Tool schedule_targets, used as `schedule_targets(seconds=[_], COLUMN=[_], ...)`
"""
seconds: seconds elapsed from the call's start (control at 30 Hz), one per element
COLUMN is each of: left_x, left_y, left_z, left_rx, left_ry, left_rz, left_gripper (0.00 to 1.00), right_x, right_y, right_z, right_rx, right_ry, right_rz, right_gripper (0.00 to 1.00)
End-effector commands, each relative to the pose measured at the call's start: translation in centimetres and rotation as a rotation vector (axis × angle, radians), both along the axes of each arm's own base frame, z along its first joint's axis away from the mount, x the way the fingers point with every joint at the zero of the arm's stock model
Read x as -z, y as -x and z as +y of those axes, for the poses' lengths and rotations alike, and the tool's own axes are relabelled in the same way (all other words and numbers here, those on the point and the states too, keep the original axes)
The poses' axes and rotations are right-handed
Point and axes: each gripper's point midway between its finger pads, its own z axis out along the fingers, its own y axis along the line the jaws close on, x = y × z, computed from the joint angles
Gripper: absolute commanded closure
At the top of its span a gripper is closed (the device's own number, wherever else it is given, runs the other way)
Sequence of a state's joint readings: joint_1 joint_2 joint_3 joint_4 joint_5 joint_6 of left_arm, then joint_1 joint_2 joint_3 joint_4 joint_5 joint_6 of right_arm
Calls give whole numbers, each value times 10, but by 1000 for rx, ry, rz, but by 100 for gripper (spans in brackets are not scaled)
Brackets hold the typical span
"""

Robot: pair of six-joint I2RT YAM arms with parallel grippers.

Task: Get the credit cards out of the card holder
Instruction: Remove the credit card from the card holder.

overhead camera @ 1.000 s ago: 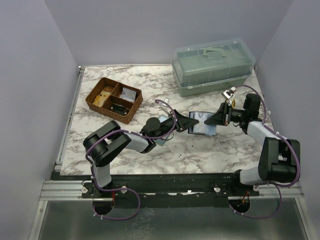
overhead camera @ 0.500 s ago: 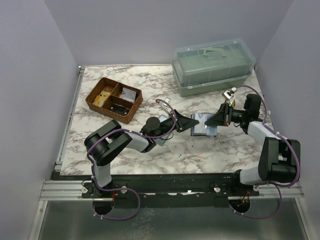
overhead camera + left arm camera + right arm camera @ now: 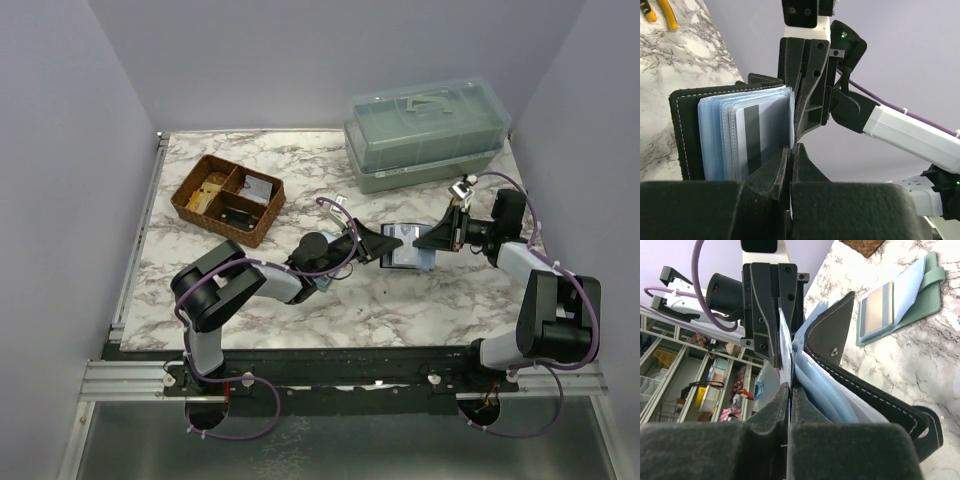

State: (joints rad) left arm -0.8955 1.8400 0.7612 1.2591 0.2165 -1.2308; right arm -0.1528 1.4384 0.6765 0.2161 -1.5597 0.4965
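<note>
White marbled worktop point(image 3: 260, 300), right of centre: the small black bifold card holder point(image 3: 682, 130) is held open between both arms, partly hidden from above by their fingers. The left gripper point(image 3: 791, 147) and right gripper point(image 3: 790, 386) each press together on its pale sleeve edges. Whether either pinches the dark-striped blue-grey credit card point(image 3: 760, 132) itself is unclear.
</note>
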Motion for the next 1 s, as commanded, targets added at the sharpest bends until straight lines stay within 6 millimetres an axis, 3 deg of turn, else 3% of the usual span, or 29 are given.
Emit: schedule_targets(seconds=[0.0,0.07,0.2,0.23,0.57,0.77,0.97], left_x=[-13,-14,-16,-18,-18,-6,11], left_y=[21,19,13,12,15,17,20], left_z=[-21,-16,3,8,49,85,77], left_rx=[67,51,8,3,-15,-90,-36], left_ry=[4,2,-18,-19,-40,-71,-84], left_rz=[-45,-43,-37,-37,-73,-85,-41], left_gripper=[100,95,53,49,43,31,25], right_x=[-9,-10,-11,-11,-16,-23,-31], right_y=[15,17,18,19,23,27,30], right_z=[7,7,6,7,6,6,5], right_rx=[-103,-109,-114,-116,-139,-157,-173], right_ry=[-42,-45,-48,-49,-61,-64,-70], right_rz=[-15,-24,-31,-31,-36,-54,-61], right_gripper=[100,100,100,100,100,100,100])
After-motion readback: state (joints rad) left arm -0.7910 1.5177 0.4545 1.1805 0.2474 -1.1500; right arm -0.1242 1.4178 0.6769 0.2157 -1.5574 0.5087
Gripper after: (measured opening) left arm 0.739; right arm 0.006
